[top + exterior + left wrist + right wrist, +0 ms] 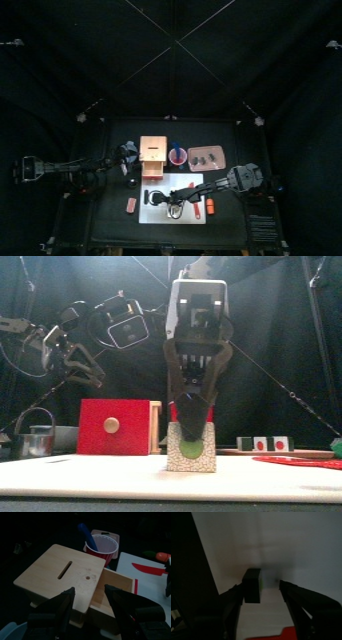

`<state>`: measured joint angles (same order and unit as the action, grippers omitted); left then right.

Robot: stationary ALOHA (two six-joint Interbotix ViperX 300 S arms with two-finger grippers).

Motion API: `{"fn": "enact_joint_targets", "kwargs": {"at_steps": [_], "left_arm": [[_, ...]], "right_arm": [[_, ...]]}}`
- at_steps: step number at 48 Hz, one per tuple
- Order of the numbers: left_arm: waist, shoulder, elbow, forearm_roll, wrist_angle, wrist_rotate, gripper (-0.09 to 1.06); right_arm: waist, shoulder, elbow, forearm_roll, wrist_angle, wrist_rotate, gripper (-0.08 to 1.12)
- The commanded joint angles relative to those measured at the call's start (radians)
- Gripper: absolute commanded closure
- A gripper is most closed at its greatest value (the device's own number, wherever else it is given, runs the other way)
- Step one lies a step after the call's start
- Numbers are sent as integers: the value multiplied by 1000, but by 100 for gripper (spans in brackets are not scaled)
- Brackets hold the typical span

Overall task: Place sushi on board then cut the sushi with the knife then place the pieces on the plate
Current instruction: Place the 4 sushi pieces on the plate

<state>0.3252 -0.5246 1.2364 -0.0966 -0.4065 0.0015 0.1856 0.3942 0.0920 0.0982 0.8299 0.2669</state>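
Right wrist view: right pincer [261, 586] is released, jaws astride one dark sushi piece [252, 585] on the white board [271, 542]. The piece sits against one jaw, with a pale gap to the other. Front view adds what the wrist cannot: the piece stands upright, with a speckled pale side and green on its front, and both jaws reach down past its flanks. That arm blocks a narrow strip of the view behind it.

Left wrist view: left pincer [87, 594] is released with nothing between its jaws, above the wooden box [60, 572]. Beyond the box stands the red cup [103, 547] with the blue knife [87, 536] in it. The red knife [150, 568] lies flat on the board.

Top view only: the pink tray [205, 157] lies right of the box, behind the board, with three dark pieces [203, 157] on it. A small orange toy [131, 204] lies at the board's right edge.

Front view only: the metal pail [38, 438] stands at far left, beside the box's red drawer front.
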Motion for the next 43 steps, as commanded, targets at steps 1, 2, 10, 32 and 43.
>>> {"fn": "enact_joint_targets", "kwargs": {"at_steps": [1,2,10,32,43], "left_arm": [[-2,0,-14,-8,-6,0,10],[-2,0,-15,-8,-6,0,10],[-2,0,-15,-9,-6,0,10],[-3,-2,-15,-6,-6,3,10],[0,0,-17,-8,-6,5,10]], "right_arm": [[-2,-28,-3,-5,-5,0,42],[-3,-31,-2,-5,-5,0,44],[-32,-107,63,-6,2,17,50],[-367,-594,572,-115,6,227,51],[-517,-750,729,-140,25,276,50]]}}
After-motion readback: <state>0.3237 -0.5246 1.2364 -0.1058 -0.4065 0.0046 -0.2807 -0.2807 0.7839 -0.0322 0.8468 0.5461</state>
